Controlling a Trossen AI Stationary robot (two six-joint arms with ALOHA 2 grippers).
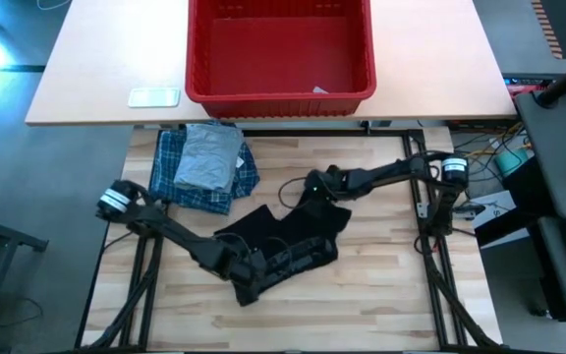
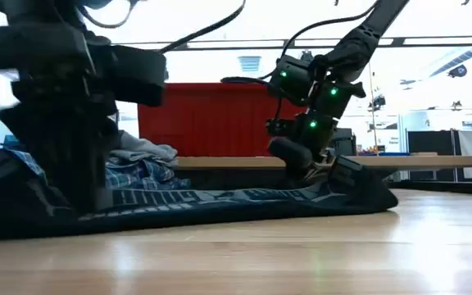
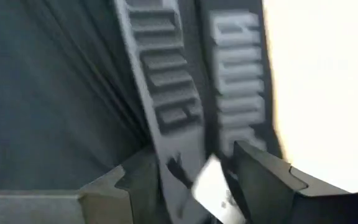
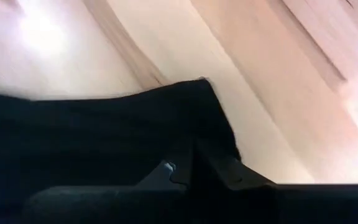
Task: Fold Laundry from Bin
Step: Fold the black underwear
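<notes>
Black fabric lies spread across the middle of the wooden table [image 1: 381, 305]: the small black garment [image 1: 293, 241], flat on the boards. The right gripper [image 1: 314, 187] sits at the garment's far edge, its fingers [image 4: 229, 174] pressed together with a pinch of the dark cloth between them. The left gripper [image 1: 254, 270] rests low on the garment's near edge, its fingers [image 3: 263, 171] parted about halfway around the waistband, which bears pale lettering and a white tag. The plaid shirt [image 1: 180, 177] and grey T-shirt [image 1: 209, 155] lie folded in a stack just beside the red bin [image 1: 278, 49].
</notes>
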